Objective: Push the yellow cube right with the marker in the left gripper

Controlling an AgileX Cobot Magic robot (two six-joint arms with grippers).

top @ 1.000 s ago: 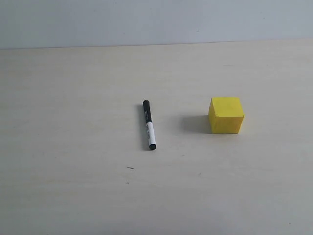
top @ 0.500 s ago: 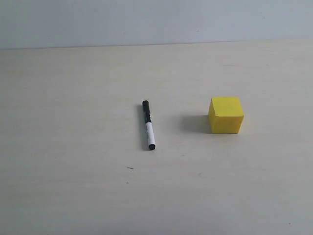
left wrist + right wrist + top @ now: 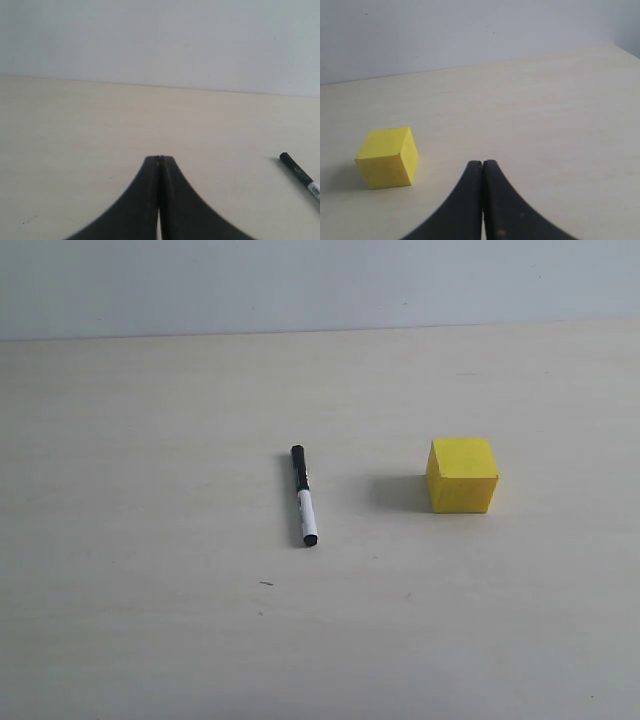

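Left gripper (image 3: 160, 159): fingers pressed together, holding nothing, apart from the marker.

Marker (image 3: 303, 496): lies flat on the table (image 3: 150, 540) near the middle of the exterior view, black cap at the far end, not yet picked up.

Yellow cube (image 3: 462, 475): rests flat, well to the marker's right.

Right gripper (image 3: 482, 163): fingers pressed together, empty, high above the table.

Risk, judged: the slim barrel may roll under a closing pinch, and an off-centre push would likely spin the cube rather than slide it.
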